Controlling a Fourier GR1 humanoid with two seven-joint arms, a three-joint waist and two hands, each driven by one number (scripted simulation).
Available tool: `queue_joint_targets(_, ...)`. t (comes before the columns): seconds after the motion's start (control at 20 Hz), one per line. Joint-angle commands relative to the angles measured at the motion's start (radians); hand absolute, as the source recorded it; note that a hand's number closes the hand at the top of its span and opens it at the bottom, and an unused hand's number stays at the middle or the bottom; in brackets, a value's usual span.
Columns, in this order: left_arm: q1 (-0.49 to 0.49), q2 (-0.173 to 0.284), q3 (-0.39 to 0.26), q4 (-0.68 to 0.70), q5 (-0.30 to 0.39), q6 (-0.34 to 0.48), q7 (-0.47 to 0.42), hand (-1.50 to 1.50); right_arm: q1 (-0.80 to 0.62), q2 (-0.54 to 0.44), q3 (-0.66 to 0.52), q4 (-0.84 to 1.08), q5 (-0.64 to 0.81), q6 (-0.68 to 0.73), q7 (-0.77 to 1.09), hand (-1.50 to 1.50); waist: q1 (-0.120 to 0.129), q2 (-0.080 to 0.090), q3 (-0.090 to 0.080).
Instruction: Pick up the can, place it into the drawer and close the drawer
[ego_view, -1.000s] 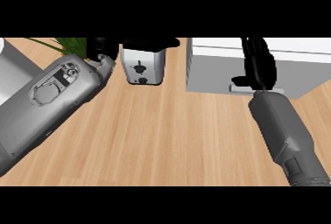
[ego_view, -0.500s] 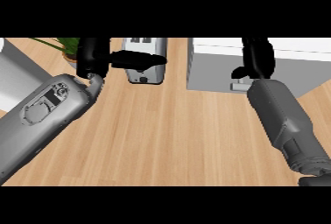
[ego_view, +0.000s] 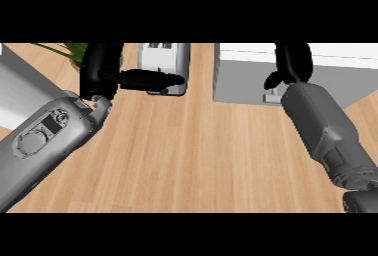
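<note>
Toaster (ego_view: 164, 60) behind left hand (ego_view: 103, 70); plant (ego_view: 70, 50) alongside

Two grey forearms, both matte, rounded casings. Left forearm (ego_view: 46, 145) enters from 7 o'clock: light grey shell with an oval inset panel, a small dark rectangular window inside it, and a stepped collar at the wrist. Right forearm (ego_view: 328, 132) enters from 5 o'clock: darker grey, smooth, with seam lines near the elbow end (shading differs between the two). Left hand (ego_view: 103, 70) and right hand (ego_view: 294, 62) are matte black, segmented.
</note>
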Motion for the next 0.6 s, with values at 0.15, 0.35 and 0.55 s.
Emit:
queue_joint_targets(0.15,0.046,0.008,0.018,-0.012,-0.016,0.001,-0.028,-1.5,-0.076,0.077,-0.128,-0.041,-0.17,0.009,-0.156,-1.5,0.011,0.009,0.006)
queue_joint_targets(0.35,0.099,-0.009,-0.001,-0.036,-0.027,0.01,-0.05,-1.5,-0.107,0.085,-0.207,-0.045,-0.262,0.072,-0.211,-1.5,0.018,0.008,0.006)
queue_joint_targets(0.55,0.113,0.042,0.048,-0.05,-0.005,-0.033,-0.054,-1.5,-0.101,0.104,-0.287,-0.062,-0.359,0.11,-0.296,-1.5,0.008,0.001,0.005)
